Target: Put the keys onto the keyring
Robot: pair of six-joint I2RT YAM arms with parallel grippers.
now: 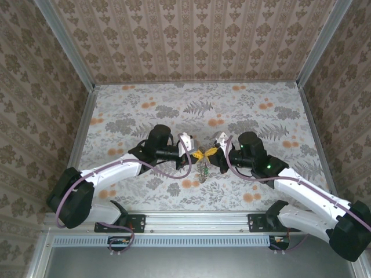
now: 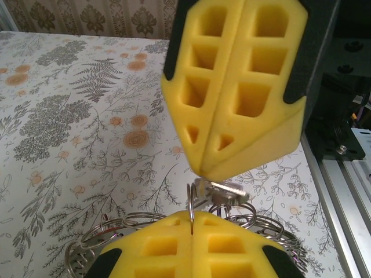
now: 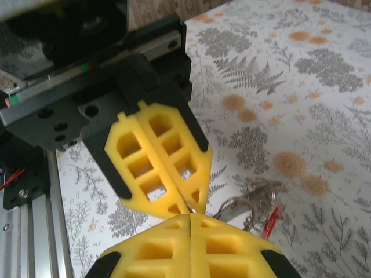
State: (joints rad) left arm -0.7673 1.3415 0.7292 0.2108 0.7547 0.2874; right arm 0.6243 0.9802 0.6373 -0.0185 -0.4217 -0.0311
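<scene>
1. The two arms are meeting nose to nose over the middle of the flowered tabletop [image 1: 145, 104], the left arm [image 1: 116, 171] reaching in from one side and the right arm [image 1: 301, 194] from the other.
2. The left jaws are clenching tight, their yellow pads [image 2: 174, 229] pressing flat together. A thin wire loop of the keyring [image 2: 191, 202] is standing edge-on in the seam between them, so they are grasping the keyring.
3. More wire coils of the ring are curving out on both sides beneath those pads, well above the tabletop.
4. The right jaws are also clenching, their pads [image 2: 272, 145] closing to a point directly above the left ones. A small flat metal piece, seemingly one of the keys [image 2: 223, 191], is sticking out at that tip and touching the wire loop; I am taking it as pinched there.
5. From the right wrist, the left pads [image 3: 145, 204] are pointing down at the right pads [image 3: 168, 231], tip almost against tip.
6. Just beside that meeting point a tangle of metal loops [image 3: 252, 200] is dangling, with a red tag [image 3: 270, 220] showing at its lower edge.
7. From overhead, the bunch [image 1: 204, 169] is hanging below the joined tips, on the side nearer the metal rail [image 1: 191, 220].
</scene>
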